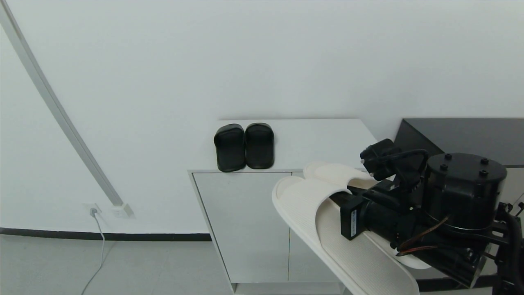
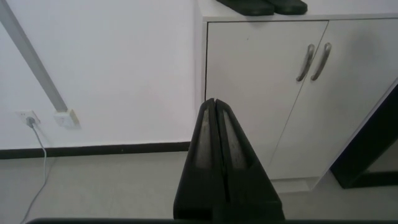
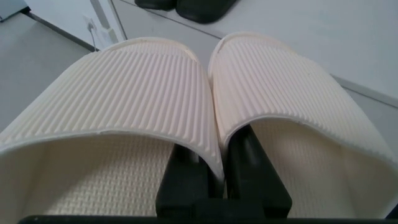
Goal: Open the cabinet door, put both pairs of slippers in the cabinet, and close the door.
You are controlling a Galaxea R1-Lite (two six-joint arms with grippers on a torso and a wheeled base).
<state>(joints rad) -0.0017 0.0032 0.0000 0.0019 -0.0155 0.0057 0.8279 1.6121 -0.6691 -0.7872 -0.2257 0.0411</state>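
Head view: white slippers (image 1: 303, 200) are gripped by the right claw (image 1: 342, 196); black slippers (image 1: 244, 146) are set on the shut cabinet (image 1: 245, 221). Left claw (image 2: 215, 109) is clenched, empty.

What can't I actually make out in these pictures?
Inside of the white cabinet: its shut doors hide it.
Metal door handles: in the head view, the pair of cream ribbed slippers covers them.
Pair of black rubber slippers: cut by the top edge in both wrist views.
Right gripper: fingertips tucked under the cream slippers' straps, right wrist view.
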